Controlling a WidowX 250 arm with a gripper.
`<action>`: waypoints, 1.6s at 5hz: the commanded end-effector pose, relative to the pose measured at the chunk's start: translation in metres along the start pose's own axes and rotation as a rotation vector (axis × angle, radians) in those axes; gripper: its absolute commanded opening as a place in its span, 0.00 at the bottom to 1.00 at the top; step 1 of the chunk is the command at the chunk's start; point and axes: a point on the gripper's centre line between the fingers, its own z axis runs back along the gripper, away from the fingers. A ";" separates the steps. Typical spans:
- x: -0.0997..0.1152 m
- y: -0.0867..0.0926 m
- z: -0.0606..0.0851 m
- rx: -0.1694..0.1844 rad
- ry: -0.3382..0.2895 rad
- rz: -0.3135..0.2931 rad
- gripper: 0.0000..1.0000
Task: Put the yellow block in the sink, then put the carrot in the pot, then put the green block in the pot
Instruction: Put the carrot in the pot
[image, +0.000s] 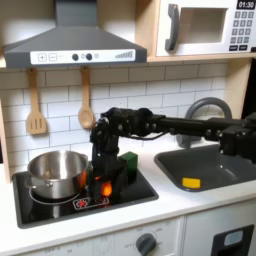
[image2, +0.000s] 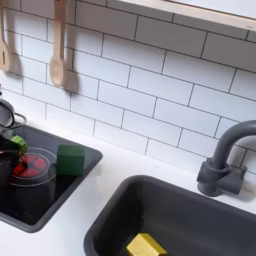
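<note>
With the small yellow cube (image2: 146, 245) already inside the dark grey basin (image: 228, 181), gripper (image: 103, 183) down over the orange carrot (image: 104, 184), closure unclear, shiny silver pot (image: 56, 172) just toward the first exterior view's left.

I see a microwave (image: 210, 27) at upper right, a range hood (image: 72, 45) upper left (two wooden utensils (image: 36, 103) hanging below), in the first exterior view.
</note>
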 end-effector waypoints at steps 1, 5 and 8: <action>-0.003 -0.001 -0.001 -0.025 0.000 -0.013 0.00; -0.014 -0.023 0.012 -0.094 0.027 -0.118 0.00; -0.017 -0.036 0.042 -0.156 -0.027 -0.156 0.00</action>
